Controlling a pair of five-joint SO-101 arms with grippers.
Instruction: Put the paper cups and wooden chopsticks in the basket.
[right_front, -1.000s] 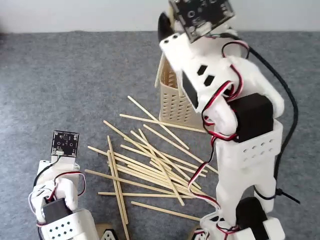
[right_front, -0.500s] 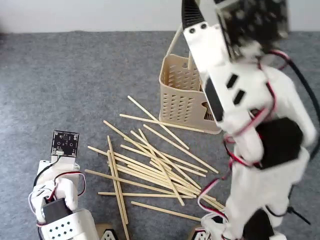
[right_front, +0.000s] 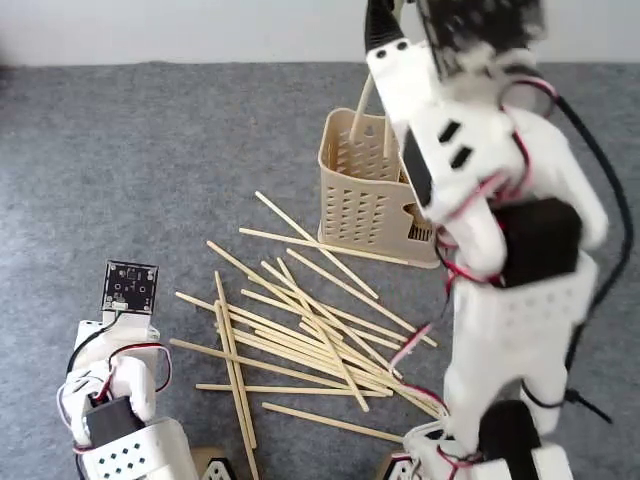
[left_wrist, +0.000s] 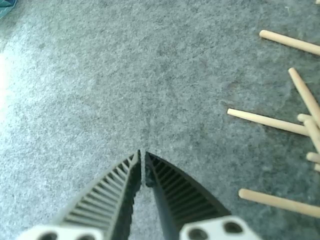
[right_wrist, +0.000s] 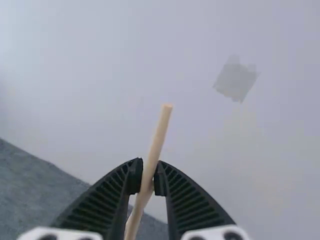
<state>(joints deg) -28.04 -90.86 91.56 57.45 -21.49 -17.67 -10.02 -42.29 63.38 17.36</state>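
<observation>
A beige slotted basket (right_front: 372, 205) stands on the grey carpet at the back. My right gripper (right_front: 377, 15) is high above its far rim, shut on a wooden chopstick (right_front: 361, 108) that slants down with its lower end inside the basket. In the right wrist view the gripper (right_wrist: 146, 176) clamps that chopstick (right_wrist: 157, 134) against a pale wall. Several loose chopsticks (right_front: 300, 330) lie crossed in a pile in front of the basket. My left gripper (left_wrist: 143, 156) is shut and empty, hovering over bare carpet beside some chopstick ends (left_wrist: 267, 121).
The left arm (right_front: 110, 400) sits at the front left corner, the right arm's body (right_front: 510, 300) to the right of the pile. Open carpet (right_front: 130, 160) stretches to the left of the basket.
The right arm has moved only a little and is still over the basket. The held chopstick moved from the basket's left rim to slant inside it. The left arm has kept still.
</observation>
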